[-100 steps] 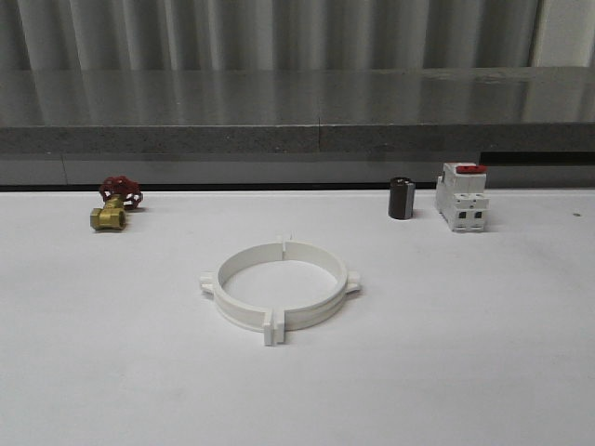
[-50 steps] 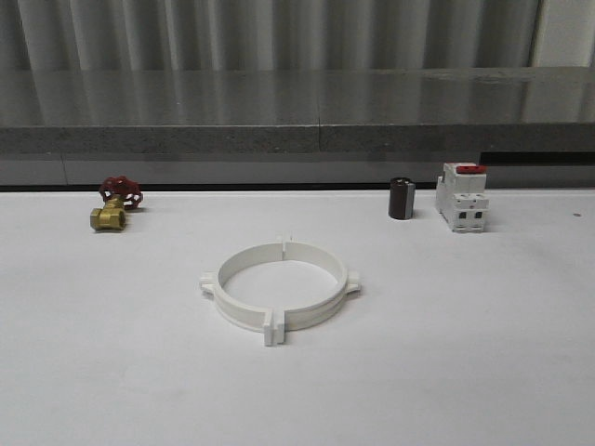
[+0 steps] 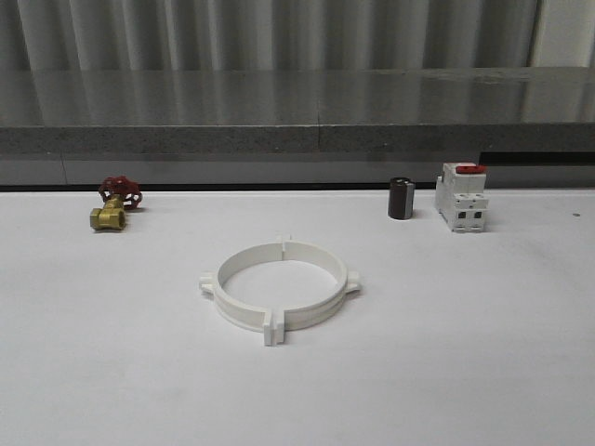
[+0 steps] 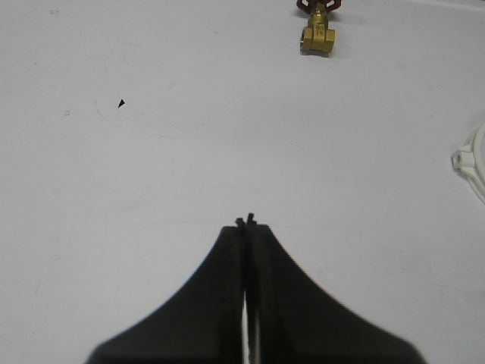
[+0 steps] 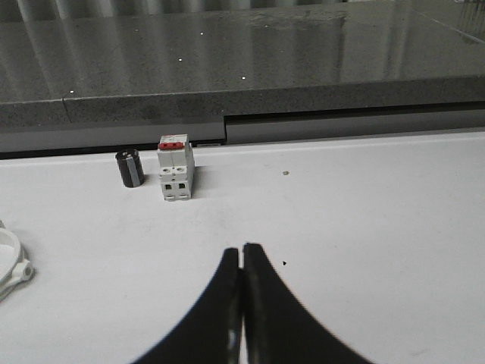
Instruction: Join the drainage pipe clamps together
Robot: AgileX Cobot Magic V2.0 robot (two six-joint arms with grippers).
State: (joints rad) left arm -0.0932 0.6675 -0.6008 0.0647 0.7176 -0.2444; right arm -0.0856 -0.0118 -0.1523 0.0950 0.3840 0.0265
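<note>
White table with grey stone ledge behind it. Two white plastic semicircular drainage pipe clamps lie mid-table, ends meeting front and back as one wide ring, lugs out to each side. White breaker with red top back right, small dark cylinder just beside it. Brass valve with red handle back left. Left gripper fingers pressed together, empty, over bare table. Right gripper likewise closed, empty.

White clamps — brass valve, red handle — black claws.
</note>
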